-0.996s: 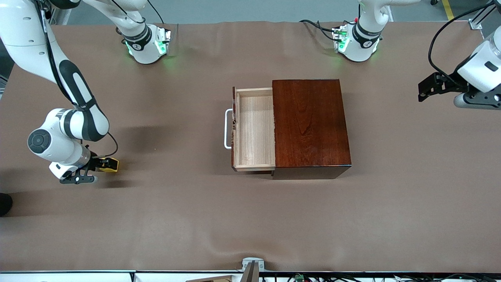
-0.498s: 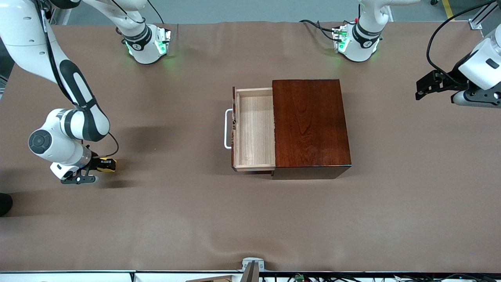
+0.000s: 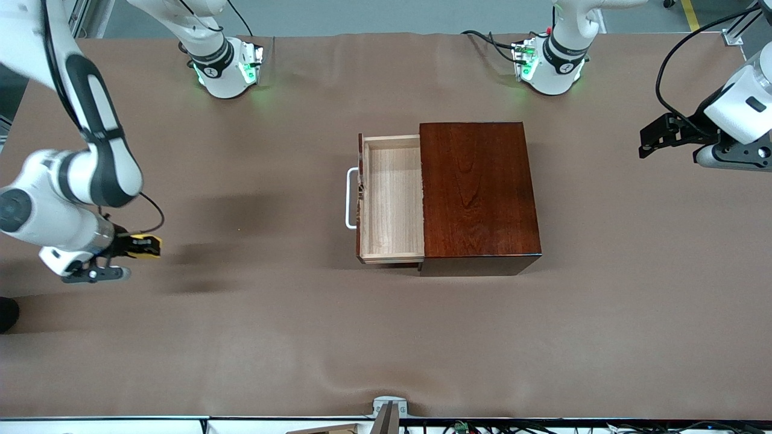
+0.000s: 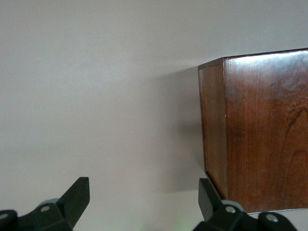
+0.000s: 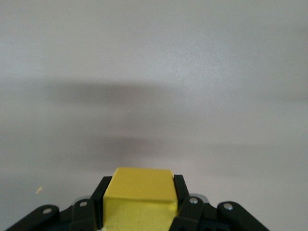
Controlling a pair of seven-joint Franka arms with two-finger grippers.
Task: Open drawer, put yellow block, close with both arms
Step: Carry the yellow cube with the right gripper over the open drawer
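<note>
From the front, the drawer point(image 3: 392, 202) stands pulled out of its box point(image 3: 479, 190), ready to receive the yellow block point(image 3: 145, 245), which the right gripper point(image 3: 136, 246) holds clamped above the tabletop point(image 3: 271, 325) at the right arm's end.

In the left wrist view, the left gripper point(image 4: 144, 202) waits with fingers apart, facing the box (probably for the closing push).

In the right wrist view, the block sits squarely between the fingers point(image 5: 180, 190).

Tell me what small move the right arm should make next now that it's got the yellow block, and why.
Probably carry it toward the open drawer. The right tool is shut on the yellow block over the table's right-arm end, well short of the wooden box, and the drawer's tray shows nothing in it. The left tool waits open at the box's closed end.
</note>
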